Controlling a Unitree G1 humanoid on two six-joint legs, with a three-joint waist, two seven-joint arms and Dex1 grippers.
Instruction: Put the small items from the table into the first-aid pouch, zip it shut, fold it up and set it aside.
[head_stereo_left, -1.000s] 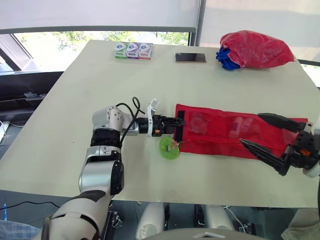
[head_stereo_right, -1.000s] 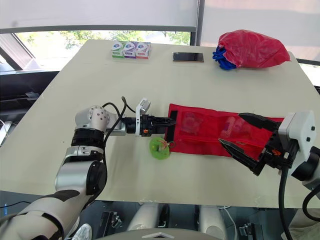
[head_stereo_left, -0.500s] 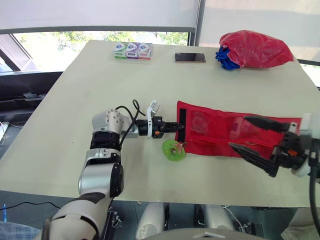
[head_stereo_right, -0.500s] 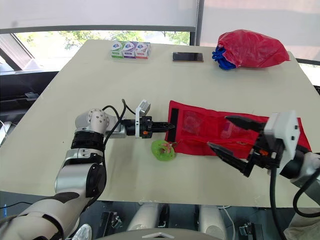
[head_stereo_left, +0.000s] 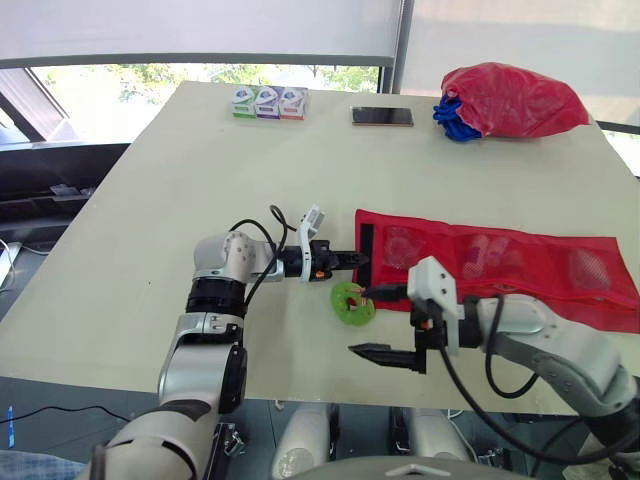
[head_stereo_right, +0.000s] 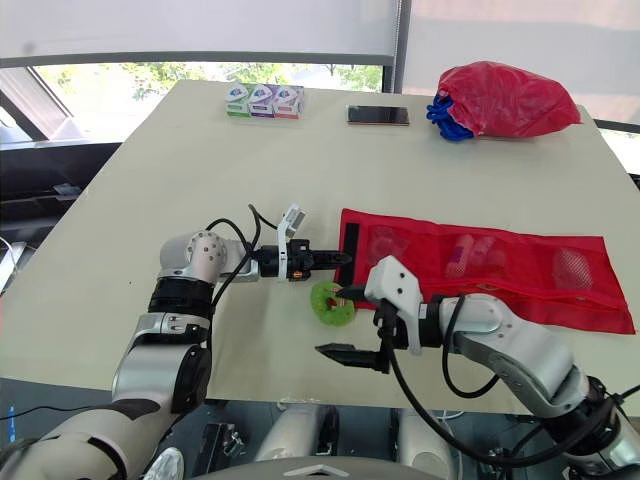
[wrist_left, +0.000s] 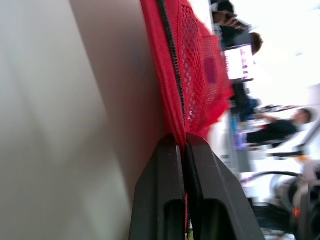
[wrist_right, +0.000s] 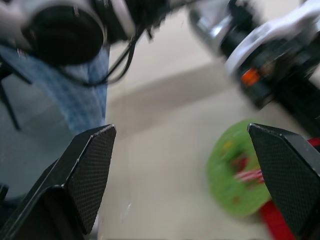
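Pouch (head_stereo_left: 480, 265) is lying flat on the table (head_stereo_left: 150, 200), the left gripper (head_stereo_left: 345, 261) clamping its left edge. Right gripper (head_stereo_left: 360, 320) (wide open, empty) has swung over from the far end toward the disc (head_stereo_left: 352, 303); zipping is probably starting.

Cream table (head_stereo_left: 180, 160) takes up the middle of the frame, its top matte and evenly lit by daylight. Across the top, a white roller blind (head_stereo_left: 200, 25) is drawn most of the way down. Below it, a strip of window (head_stereo_left: 150, 75) shows green trees. Grey post (head_stereo_left: 403, 40) stands upper right of centre. Dark sill (head_stereo_left: 50, 190) sits at the left edge.
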